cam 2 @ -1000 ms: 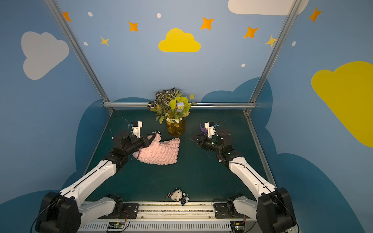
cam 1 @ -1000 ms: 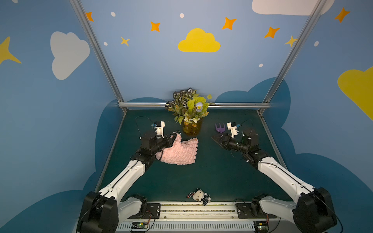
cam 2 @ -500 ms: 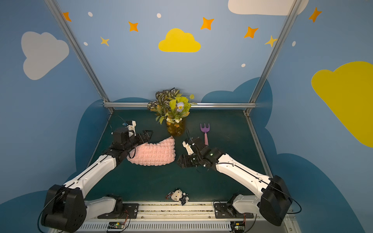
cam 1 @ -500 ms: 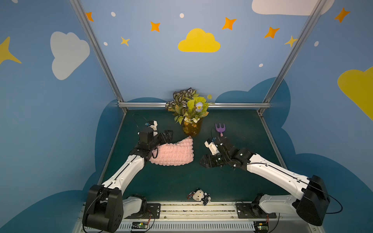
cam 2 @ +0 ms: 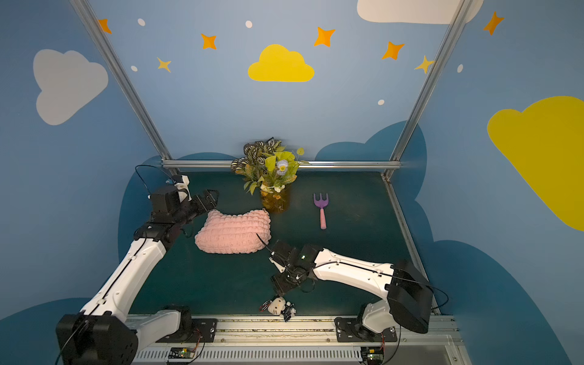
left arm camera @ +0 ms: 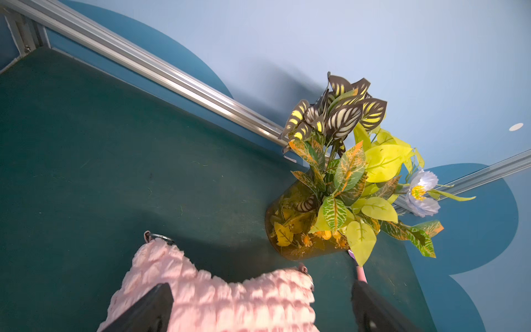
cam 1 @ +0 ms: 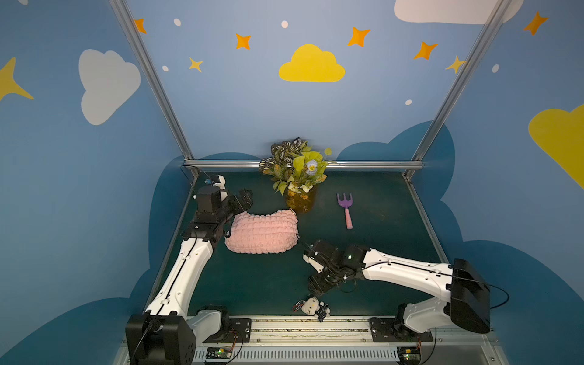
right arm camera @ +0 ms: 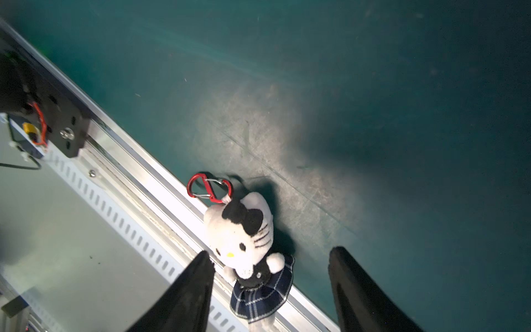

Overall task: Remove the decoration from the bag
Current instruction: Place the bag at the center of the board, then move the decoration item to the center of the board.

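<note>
The pink bubble-knit bag (cam 1: 262,234) (cam 2: 234,232) lies flat on the green table, and a metal ring shows at each top corner in the left wrist view. My left gripper (cam 1: 245,199) (cam 2: 207,199) hovers open just behind the bag's left end. Its fingers stand wide apart over the bag (left arm camera: 218,299), and the left gripper (left arm camera: 260,287) holds nothing. The decoration (cam 1: 313,306) (cam 2: 279,306), a white cat plush in a plaid dress, lies apart from the bag at the table's front edge. My right gripper (cam 1: 317,286) (right arm camera: 271,251) is open just above the decoration (right arm camera: 244,238).
An amber vase of leaves (cam 1: 300,202) stands just behind the bag's right corner. A purple-and-pink toy fork (cam 1: 346,208) lies at the back right. The decoration's red clip (right arm camera: 209,188) rests beside the aluminium front rail (cam 1: 316,325).
My left gripper opened and let go of the bag, which settled flat on the table. My right arm swung from the back of the table to the front, over the decoration, opening wider.
</note>
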Tool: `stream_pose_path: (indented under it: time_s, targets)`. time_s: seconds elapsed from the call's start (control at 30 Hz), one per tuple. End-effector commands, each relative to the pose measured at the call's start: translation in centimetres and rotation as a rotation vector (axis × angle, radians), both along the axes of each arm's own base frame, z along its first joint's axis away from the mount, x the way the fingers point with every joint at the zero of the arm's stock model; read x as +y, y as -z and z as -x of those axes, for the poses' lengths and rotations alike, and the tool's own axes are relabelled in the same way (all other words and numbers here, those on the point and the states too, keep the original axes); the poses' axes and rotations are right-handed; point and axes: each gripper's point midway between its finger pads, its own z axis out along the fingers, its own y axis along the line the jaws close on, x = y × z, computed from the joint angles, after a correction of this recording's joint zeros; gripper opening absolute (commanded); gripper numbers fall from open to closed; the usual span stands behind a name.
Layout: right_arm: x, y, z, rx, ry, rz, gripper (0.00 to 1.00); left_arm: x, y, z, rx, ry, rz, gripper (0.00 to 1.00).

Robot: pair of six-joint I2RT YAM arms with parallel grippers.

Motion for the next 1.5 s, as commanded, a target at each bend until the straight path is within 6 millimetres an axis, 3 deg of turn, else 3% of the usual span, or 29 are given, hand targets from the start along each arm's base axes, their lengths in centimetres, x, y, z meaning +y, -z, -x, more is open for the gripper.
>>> stream_pose_path:
  time_s: [0.0,0.1,0.2,0.4,0.73,0.9,1.03,1.13,1.23,1.47]
  targets:
    - [-0.1,0.3,1.0,-0.004,-0.061,0.046,0.67,-0.5,-1.2,1.1,-0.008,0.041,0.0,1.0]
    - [0.3,0.8,2.4,0.016,-0.113,0.056,0.68,-1.2,-1.4,1.6,-0.011,0.07,0.037,1.0]
    - [0.8,1.0,3.6,0.029,-0.161,0.056,0.77,-1.5,-1.1,1.8,-0.003,0.082,0.052,1.0]
    - [0.9,2.0,5.4,0.056,-0.218,0.082,0.79,-2.4,-0.8,2.2,0.004,0.128,0.09,1.0]
    - [0.2,4.5,4.7,0.034,-0.208,0.169,0.79,-3.0,-1.3,2.1,-0.008,0.149,0.132,1.0]
    - [-0.3,5.9,4.0,0.036,-0.197,0.206,0.68,-3.1,-2.0,2.4,-0.022,0.15,0.146,1.0]
    - [-0.3,6.3,3.8,0.065,-0.195,0.201,0.41,-3.1,-2.7,2.6,-0.04,0.156,0.148,1.0]
    - [-0.4,5.6,3.5,0.069,-0.181,0.171,0.23,-3.3,-3.0,2.7,-0.042,0.165,0.15,1.0]
    - [-1.1,4.1,2.2,0.056,-0.124,0.123,0.17,-3.4,-3.2,2.9,-0.048,0.171,0.146,1.0]
    - [-4.1,0.2,-3.1,-0.006,0.083,-0.013,0.17,-3.6,-3.5,3.1,-0.055,0.187,0.141,1.0]
